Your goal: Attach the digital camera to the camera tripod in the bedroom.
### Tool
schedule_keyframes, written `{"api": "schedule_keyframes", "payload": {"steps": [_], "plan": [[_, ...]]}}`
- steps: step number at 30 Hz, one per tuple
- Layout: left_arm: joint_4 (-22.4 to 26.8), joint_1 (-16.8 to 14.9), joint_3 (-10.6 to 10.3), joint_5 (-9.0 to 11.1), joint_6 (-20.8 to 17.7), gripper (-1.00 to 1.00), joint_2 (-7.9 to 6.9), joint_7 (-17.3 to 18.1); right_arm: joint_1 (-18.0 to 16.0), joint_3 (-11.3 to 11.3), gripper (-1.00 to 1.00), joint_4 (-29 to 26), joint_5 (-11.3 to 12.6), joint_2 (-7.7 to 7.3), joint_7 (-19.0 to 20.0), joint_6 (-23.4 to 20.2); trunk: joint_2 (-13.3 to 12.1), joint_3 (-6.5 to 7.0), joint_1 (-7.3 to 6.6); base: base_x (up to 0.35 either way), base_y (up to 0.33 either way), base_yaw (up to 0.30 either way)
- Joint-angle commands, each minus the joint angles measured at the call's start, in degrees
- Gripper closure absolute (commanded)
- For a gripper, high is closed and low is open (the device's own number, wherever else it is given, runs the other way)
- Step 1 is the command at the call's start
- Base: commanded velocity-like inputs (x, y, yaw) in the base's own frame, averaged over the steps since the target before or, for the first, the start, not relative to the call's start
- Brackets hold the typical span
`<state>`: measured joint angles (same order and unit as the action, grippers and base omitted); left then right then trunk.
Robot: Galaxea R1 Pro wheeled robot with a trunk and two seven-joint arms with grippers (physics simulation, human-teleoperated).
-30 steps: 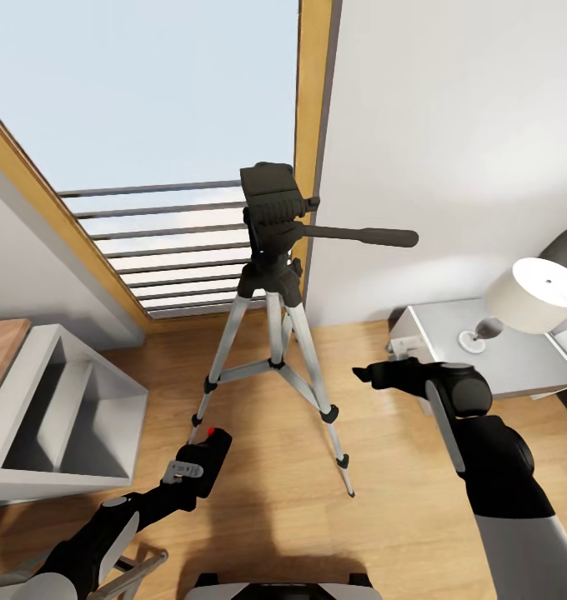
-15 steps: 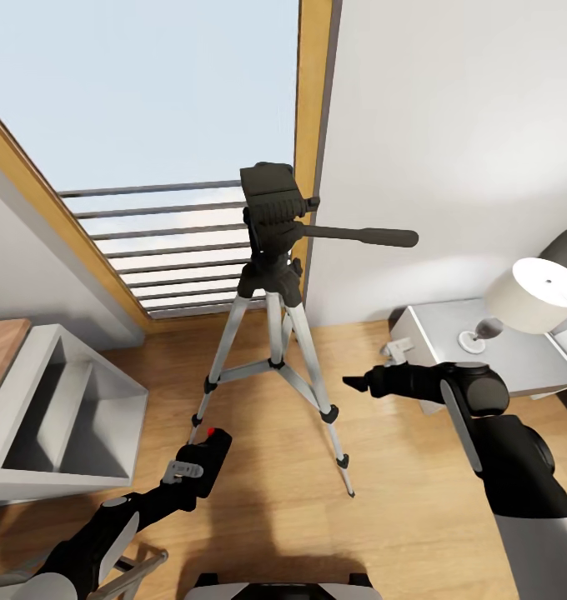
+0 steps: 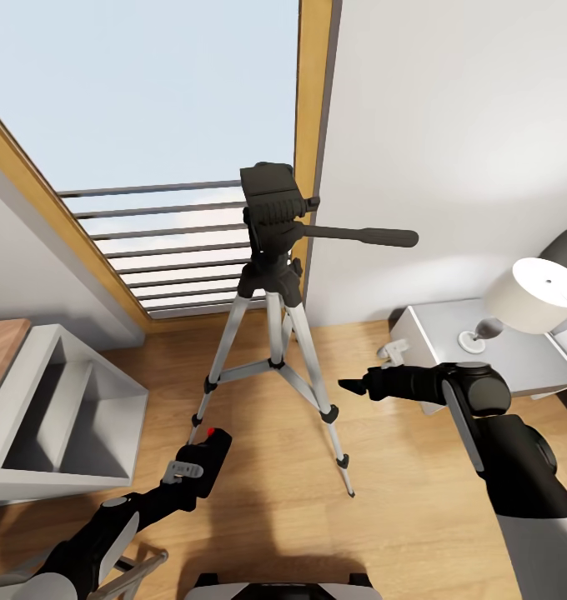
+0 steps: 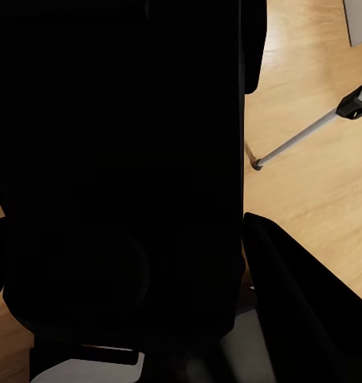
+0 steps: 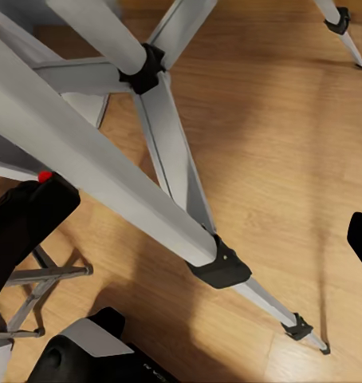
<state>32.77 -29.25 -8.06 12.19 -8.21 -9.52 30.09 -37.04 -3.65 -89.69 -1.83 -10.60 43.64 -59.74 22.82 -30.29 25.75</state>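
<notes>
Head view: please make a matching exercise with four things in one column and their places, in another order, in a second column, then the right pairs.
Things:
1. digital camera
2. camera tripod
3. white lamp
4. right gripper

Places:
A. on the grey nightstand
B. held in the left gripper
C. standing before the window
D. in the air beside a tripod leg

Pairs: 1-B, 2-C, 3-A, 4-D

One camera tripod (image 3: 273, 283) on three silver legs, with one black pan handle (image 3: 358, 236). One digital camera (image 3: 203, 459) with one red button. Two grippers: left gripper (image 3: 186, 475), right gripper (image 3: 352, 385). One nightstand (image 3: 517, 354), one white lamp (image 3: 529, 300). One open grey shelf unit (image 3: 58, 417). One window (image 3: 142, 108) with seven railing bars visible.
</notes>
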Motion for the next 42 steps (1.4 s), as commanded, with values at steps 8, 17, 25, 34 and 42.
{"api": "schedule_keyframes", "payload": {"steps": [8,17,25,34,42], "plan": [[0.1,0.0,-0.2,0.6,-0.5,1.0,-0.08,0.1,-0.1,-1.0,-1.0,0.0,-0.4,0.47,0.7,-0.3,0.1,-0.08,0.03,0.0,0.0,0.0],[0.2,0.0,-0.2,0.6,-0.5,1.0,-0.12,0.1,-0.1,-5.5,-1.0,0.0,-0.5,3.58,0.9,-0.3,0.1,-0.08,0.03,0.0,0.0,0.0],[0.1,0.0,-0.2,0.6,-0.5,1.0,-0.13,0.1,-0.1,-5.7,-1.0,0.0,-0.4,4.03,0.9,-0.3,0.1,-0.08,0.03,0.0,0.0,0.0],[0.1,0.0,-0.2,0.6,-0.5,1.0,-0.11,0.1,-0.1,-5.5,-1.0,0.0,-0.3,4.16,0.7,-0.3,0.1,-0.08,0.03,0.0,0.0,0.0],[0.1,0.0,-0.2,0.6,-0.5,1.0,-0.1,0.1,-0.1,-5.5,-1.0,0.0,-0.3,4.18,0.4,-0.3,0.1,-0.08,0.03,0.0,0.0,0.0]]}}
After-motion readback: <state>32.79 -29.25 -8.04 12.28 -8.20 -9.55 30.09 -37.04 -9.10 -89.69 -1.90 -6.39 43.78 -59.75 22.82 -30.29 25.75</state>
